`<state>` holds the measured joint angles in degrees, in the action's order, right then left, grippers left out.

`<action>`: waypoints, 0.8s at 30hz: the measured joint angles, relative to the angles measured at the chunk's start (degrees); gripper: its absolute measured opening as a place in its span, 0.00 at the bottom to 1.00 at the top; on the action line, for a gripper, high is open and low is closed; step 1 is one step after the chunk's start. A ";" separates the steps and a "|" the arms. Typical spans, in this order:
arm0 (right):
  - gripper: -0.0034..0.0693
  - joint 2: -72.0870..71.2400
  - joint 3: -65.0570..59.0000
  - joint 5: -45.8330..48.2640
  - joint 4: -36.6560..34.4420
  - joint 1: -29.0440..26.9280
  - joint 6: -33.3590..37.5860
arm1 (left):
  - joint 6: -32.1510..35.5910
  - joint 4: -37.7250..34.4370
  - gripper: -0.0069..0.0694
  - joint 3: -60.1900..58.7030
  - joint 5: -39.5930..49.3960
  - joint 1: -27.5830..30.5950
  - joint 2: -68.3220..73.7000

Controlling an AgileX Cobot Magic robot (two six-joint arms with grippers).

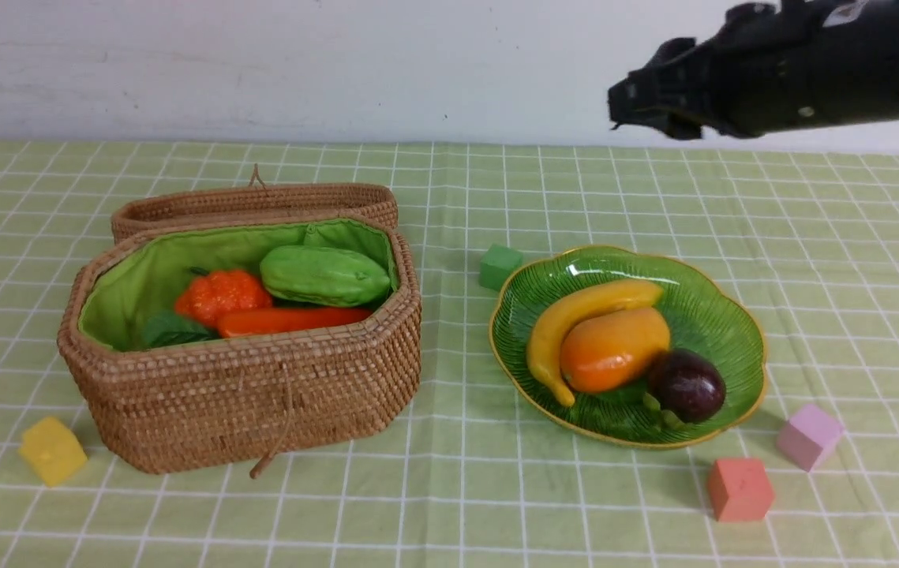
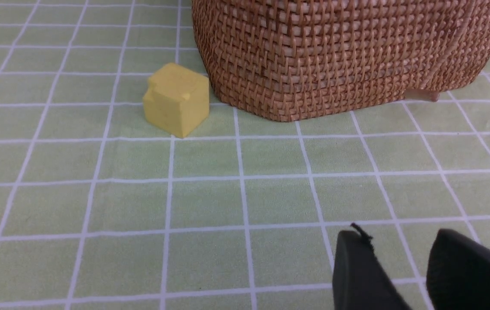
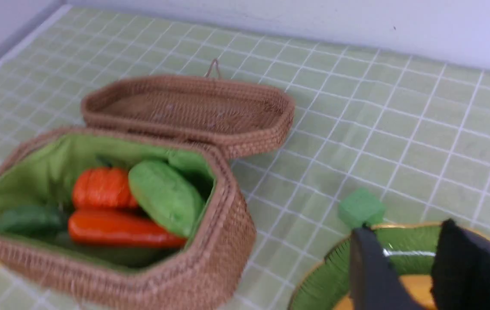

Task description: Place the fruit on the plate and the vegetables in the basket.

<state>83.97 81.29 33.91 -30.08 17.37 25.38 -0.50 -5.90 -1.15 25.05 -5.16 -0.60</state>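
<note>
The woven basket (image 1: 260, 394) stands at the left with its lid (image 1: 252, 201) lying open behind it. Inside lie the orange pumpkin (image 1: 220, 293), the light green gourd (image 1: 325, 275), the red pepper (image 1: 291, 319) and the dark green cucumber. The green plate (image 1: 721, 315) at the right holds the banana (image 1: 567, 323), the mango (image 1: 613, 349) and the mangosteen (image 1: 686, 385). My right gripper (image 1: 615, 102) is raised high above the plate's far side, open and empty (image 3: 404, 228). My left gripper (image 2: 397, 234) is open and empty, low over the cloth in front of the basket (image 2: 335, 56).
Foam cubes lie on the checked cloth: yellow (image 1: 53, 450) by the basket's near left corner, green (image 1: 500, 266) behind the plate, red (image 1: 739, 489) and pink (image 1: 810, 436) in front of the plate. A white wall runs along the back.
</note>
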 joint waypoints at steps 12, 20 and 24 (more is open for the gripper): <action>0.02 -21.59 -0.64 29.20 28.74 0.00 -29.96 | 0.00 0.00 0.40 0.00 0.00 0.00 0.00; 0.03 -25.24 -0.64 38.23 30.08 0.00 -38.56 | 0.00 0.00 0.40 0.00 0.00 0.00 0.00; 0.03 -25.31 -0.64 38.67 30.08 0.00 -38.85 | 0.00 0.00 0.40 0.00 0.00 0.00 0.00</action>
<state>58.67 80.65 72.57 0.00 17.37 -13.47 -0.50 -5.90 -1.15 25.05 -5.16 -0.60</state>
